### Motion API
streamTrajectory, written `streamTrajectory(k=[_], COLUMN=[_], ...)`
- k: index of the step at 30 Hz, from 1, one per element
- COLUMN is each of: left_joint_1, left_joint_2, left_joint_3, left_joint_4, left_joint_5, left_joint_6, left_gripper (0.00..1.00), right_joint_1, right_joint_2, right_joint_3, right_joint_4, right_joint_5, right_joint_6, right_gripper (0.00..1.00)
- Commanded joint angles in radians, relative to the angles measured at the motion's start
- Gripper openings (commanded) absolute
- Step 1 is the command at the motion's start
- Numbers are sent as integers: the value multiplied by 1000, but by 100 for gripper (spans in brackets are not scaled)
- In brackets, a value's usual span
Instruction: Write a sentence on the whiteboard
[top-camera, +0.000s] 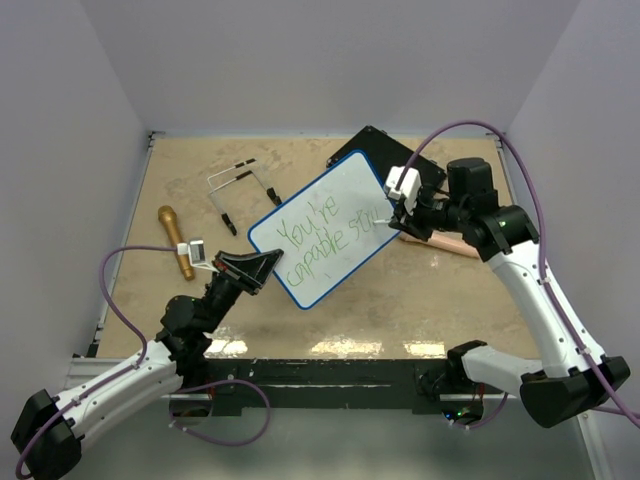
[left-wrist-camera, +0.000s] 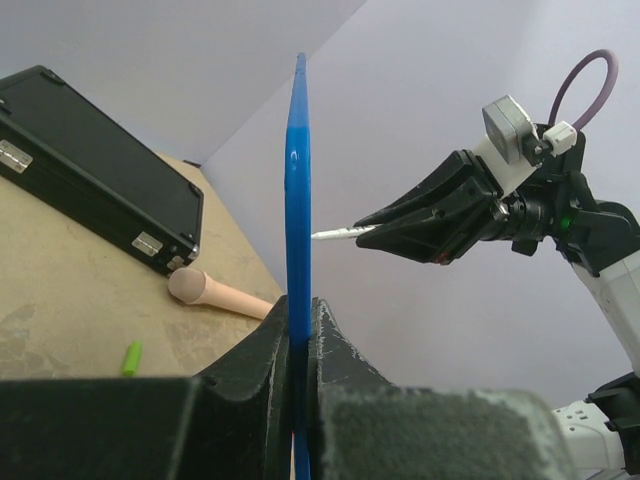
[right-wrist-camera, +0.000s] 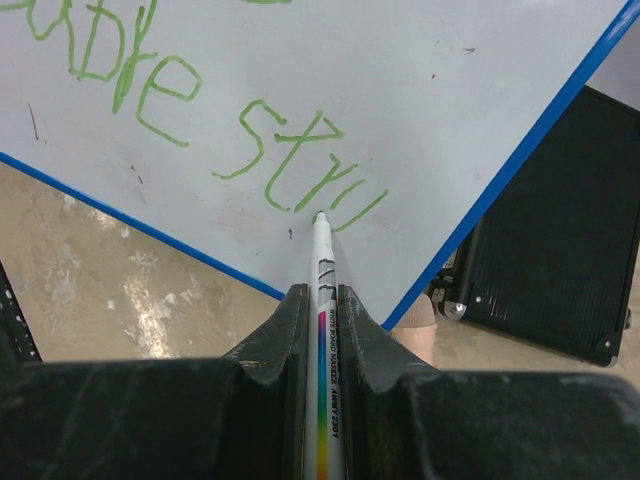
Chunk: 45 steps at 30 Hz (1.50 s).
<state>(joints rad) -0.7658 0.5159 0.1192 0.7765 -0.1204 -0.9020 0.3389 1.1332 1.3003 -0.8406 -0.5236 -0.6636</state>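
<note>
The whiteboard (top-camera: 345, 190), white with a thin blue rim, is held tilted above the table. My left gripper (top-camera: 266, 268) is shut on its lower left edge. In the left wrist view the whiteboard (left-wrist-camera: 298, 200) stands edge-on between the jaws of the left gripper (left-wrist-camera: 300, 312). The sentence (top-camera: 320, 240) is in green in two lines, and the lower line ends in "stru" (right-wrist-camera: 295, 165). My right gripper (right-wrist-camera: 322, 297) is shut on a white marker (right-wrist-camera: 324, 270). Its tip touches the whiteboard (right-wrist-camera: 420, 90) at the last green stroke.
A black case (top-camera: 372, 138) lies behind the board at the back. A gold-coloured handle (top-camera: 176, 240) and a wire frame (top-camera: 240, 188) lie at the left. A pale pink microphone (top-camera: 450, 245) lies under the right arm. A green cap (left-wrist-camera: 131, 357) rests on the table.
</note>
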Motion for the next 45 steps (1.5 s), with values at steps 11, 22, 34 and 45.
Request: streamTrajectory(k=[11, 22, 34, 45], left_joint_1=[2, 3, 2, 3], left_joint_2=[-25, -43, -51, -34], left_joint_3=[23, 20, 20, 25], left_joint_4=[162, 152, 150, 162], left_joint_5=[1, -1, -2, 4], left_joint_6=[-23, -20, -14, -17], left_gripper=[0, 0, 0, 0], right_joint_1=[-11, -14, -14, -14], right_joint_2=[-47, -30, -4, 0], right_joint_3=[44, 25, 24, 40], right_joint_4=[163, 132, 26, 37], right_joint_5=[57, 85, 57, 48], right_joint_6=[107, 93, 24, 22], right_gripper=[0, 0, 0, 0])
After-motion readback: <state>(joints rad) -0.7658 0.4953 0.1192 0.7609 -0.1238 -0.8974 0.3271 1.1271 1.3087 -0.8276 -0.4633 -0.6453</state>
